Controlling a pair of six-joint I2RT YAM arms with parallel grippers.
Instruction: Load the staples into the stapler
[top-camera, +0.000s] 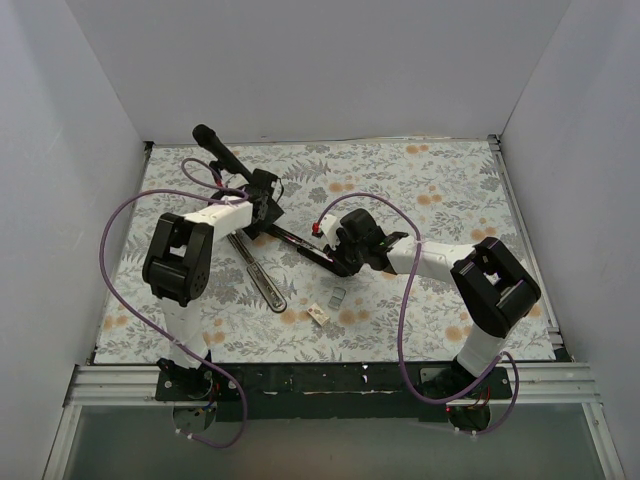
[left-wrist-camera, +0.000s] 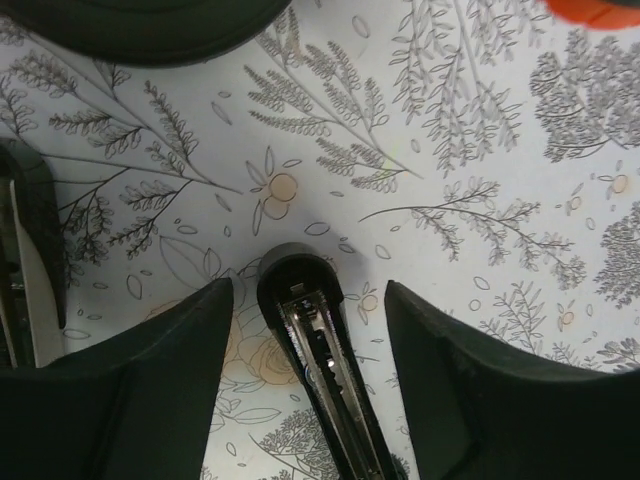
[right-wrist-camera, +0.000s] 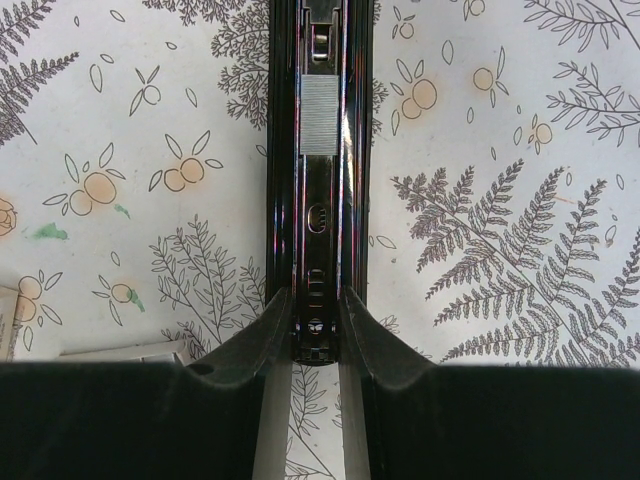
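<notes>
The stapler (top-camera: 300, 245) lies swung open on the flowered table, with a separate long silver thing at the near left. My right gripper (top-camera: 342, 262) is shut on the near end of the black rail (right-wrist-camera: 318, 250). A silvery block of staples (right-wrist-camera: 320, 115) sits in the rail's channel farther along. My left gripper (top-camera: 267, 205) hovers over the stapler's other end. Its fingers (left-wrist-camera: 180, 340) stand open on either side of a rounded black tip (left-wrist-camera: 300, 290) with a metal channel, with a gap on both sides. A small grey staple block (top-camera: 337, 296) and a whitish box (top-camera: 318, 313) lie on the table.
A black microphone (top-camera: 215, 145) on a round stand (left-wrist-camera: 150, 25) rises just behind the left gripper. The whitish box (right-wrist-camera: 120, 352) lies on the near side of the right fingers. White walls close off the left, back and right of the table (top-camera: 450, 190).
</notes>
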